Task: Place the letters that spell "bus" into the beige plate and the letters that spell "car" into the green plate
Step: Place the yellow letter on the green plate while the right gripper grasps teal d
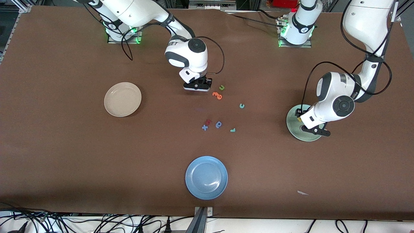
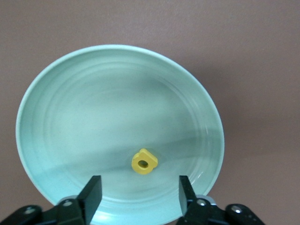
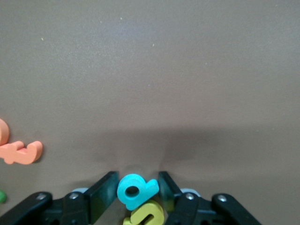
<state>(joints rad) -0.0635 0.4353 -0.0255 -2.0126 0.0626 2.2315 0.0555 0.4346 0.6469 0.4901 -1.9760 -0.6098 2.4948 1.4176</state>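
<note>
My right gripper (image 1: pixel 196 86) is down on the table beside the orange letters, its fingers (image 3: pixel 107 187) part open on both sides of the teal looped letter (image 3: pixel 136 190). A yellow s-curl (image 3: pixel 147 214) lies against that letter, deeper between the jaws. My left gripper (image 1: pixel 315 130) hangs open over the green plate (image 1: pixel 296 127), and the yellow blocky letter with a hole (image 2: pixel 144 161) lies in the green plate (image 2: pixel 70 117), free of the fingers (image 2: pixel 93 192). The beige plate (image 1: pixel 123 99) holds nothing. The teal c-curve (image 1: pixel 241 105) and teal hooked bar (image 1: pixel 233 130) lie mid-table.
A green u (image 1: pixel 222 87) and orange letters (image 1: pixel 217 95) lie close to the right gripper. A red letter (image 1: pixel 208 121), a blue cross (image 1: pixel 204 127) and a blue rounded letter (image 1: pixel 218 124) lie together mid-table. The blue plate (image 1: pixel 206 177) sits nearest the front camera.
</note>
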